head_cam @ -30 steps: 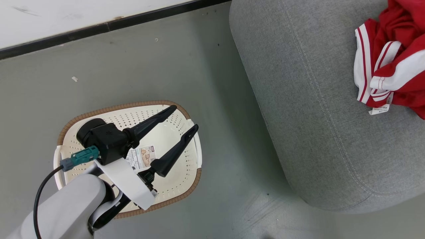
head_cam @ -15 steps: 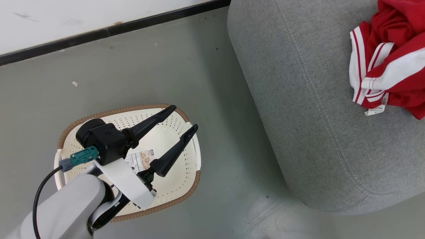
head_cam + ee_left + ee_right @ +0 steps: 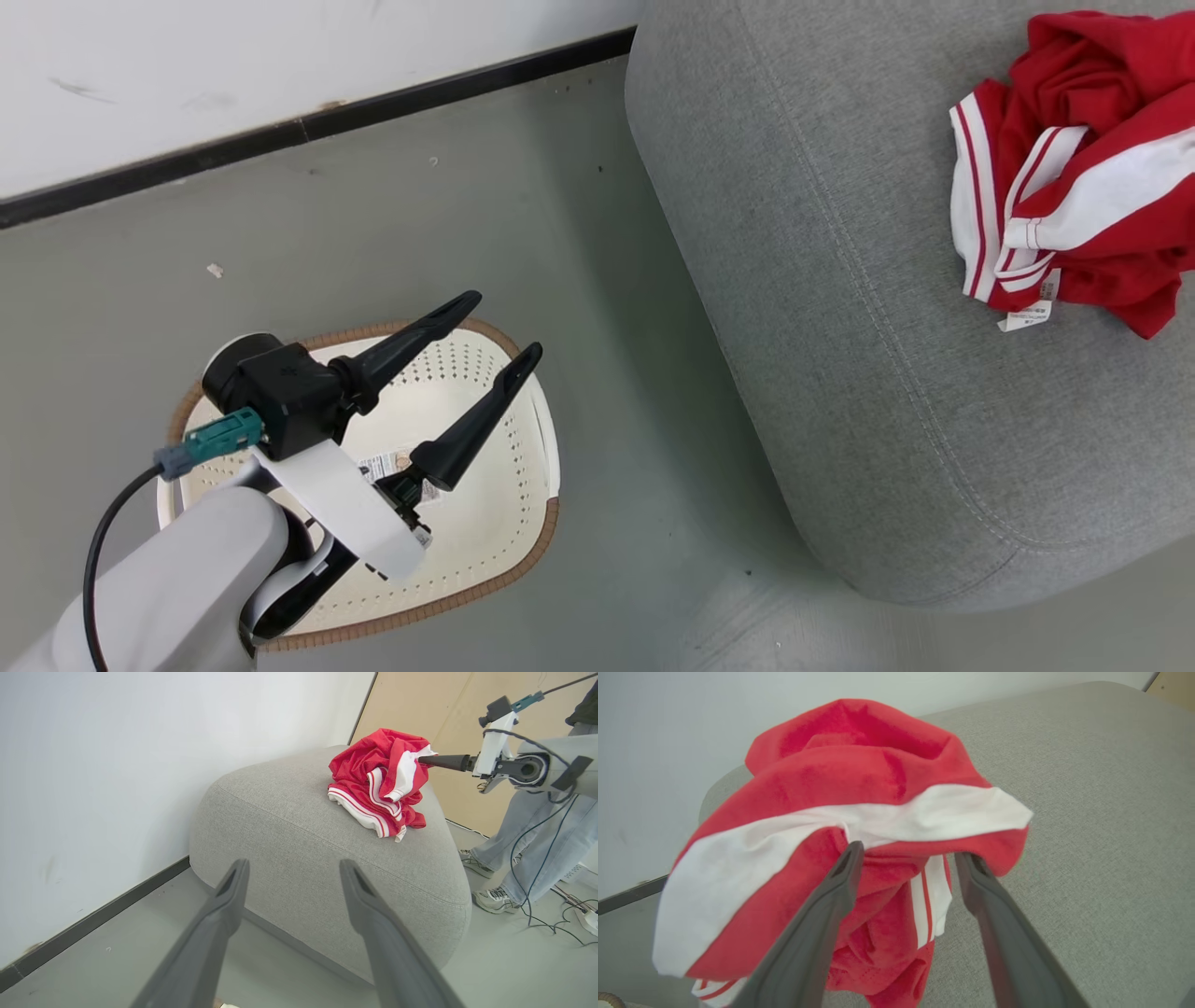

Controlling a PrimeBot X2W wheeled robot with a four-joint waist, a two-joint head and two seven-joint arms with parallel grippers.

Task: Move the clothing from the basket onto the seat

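Both sets of fingers spread apart: left gripper (image 3: 505,322) over basket (image 3: 509,495), right gripper (image 3: 908,850) tips touching clothing (image 3: 1074,187) on seat (image 3: 840,327).

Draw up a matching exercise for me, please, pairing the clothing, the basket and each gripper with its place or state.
Column one:
1. clothing
2. basket
3. left gripper
4. right gripper

Column two:
A. open, over the basket
B. crumpled on the seat
C. open, right at the clothing
D. standing on the floor beside the seat

Pairs: 1-B, 2-D, 3-A, 4-C
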